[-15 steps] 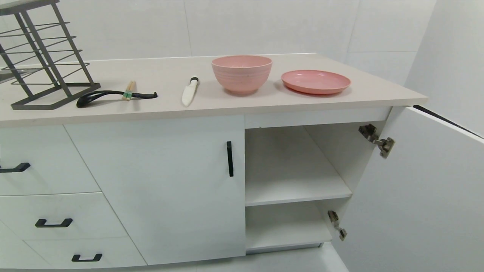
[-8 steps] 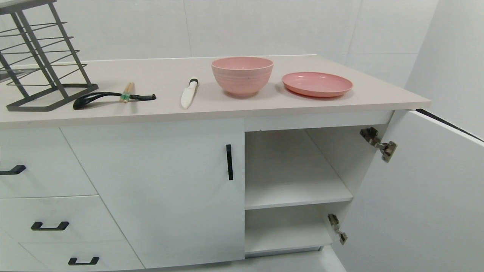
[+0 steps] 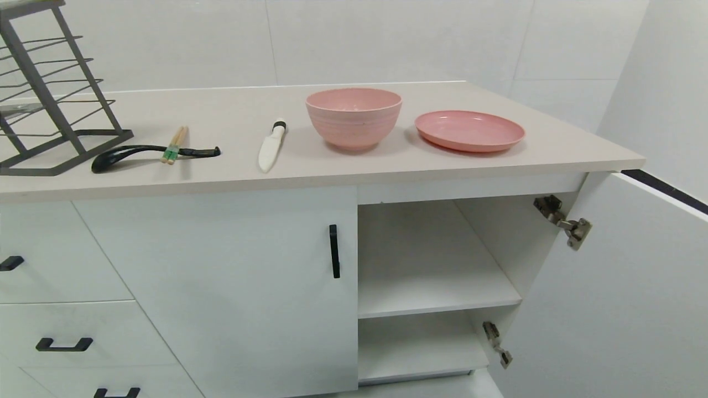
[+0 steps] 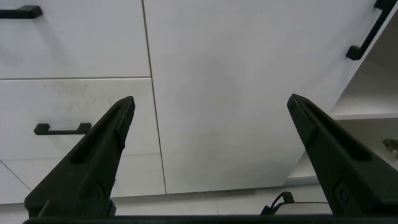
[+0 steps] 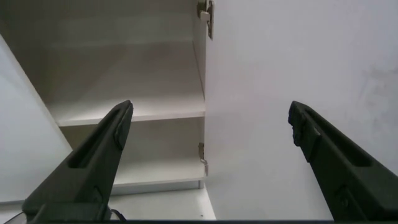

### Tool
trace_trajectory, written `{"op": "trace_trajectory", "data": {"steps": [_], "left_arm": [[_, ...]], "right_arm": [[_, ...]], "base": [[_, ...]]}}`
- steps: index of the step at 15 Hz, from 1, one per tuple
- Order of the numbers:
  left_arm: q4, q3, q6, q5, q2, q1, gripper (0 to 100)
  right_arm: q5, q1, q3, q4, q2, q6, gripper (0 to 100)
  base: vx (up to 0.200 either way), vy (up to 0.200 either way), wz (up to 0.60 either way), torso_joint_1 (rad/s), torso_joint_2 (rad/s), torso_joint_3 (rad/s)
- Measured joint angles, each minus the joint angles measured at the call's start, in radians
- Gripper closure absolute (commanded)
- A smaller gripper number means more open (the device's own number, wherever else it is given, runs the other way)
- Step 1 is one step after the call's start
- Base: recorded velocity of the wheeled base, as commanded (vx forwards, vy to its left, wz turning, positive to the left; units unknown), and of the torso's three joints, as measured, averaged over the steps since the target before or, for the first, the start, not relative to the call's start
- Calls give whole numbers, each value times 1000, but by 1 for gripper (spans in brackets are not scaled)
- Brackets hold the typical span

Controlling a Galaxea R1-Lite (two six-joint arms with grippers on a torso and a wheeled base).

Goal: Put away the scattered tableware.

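Rack cut off at left edge; knife on desk, black-banded end toward wall; ladle crosswise, scoop leftward; left gripper, right gripper released, empty

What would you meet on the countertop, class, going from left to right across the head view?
wire rack → black ladle → white knife → pink bowl → pink plate
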Motion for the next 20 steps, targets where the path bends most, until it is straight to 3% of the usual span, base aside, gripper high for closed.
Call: {"op": "trace_trajectory", "data": {"steps": [3,15,20], "left_arm": [[3,0,0,0,0,0,0],[1,0,0,0,0,0,0],[2,0,1,0,0,0,0]], "right_arm": [[0,0,0,1,0,0,0],[0,0,0,0,0,0,0],[0,0,0,1,0,0,0]], "base": [[0,0,0,251,-203,-183],[0,0,0,207,-524,-207],[0,0,0,188,-228,-114]]}}
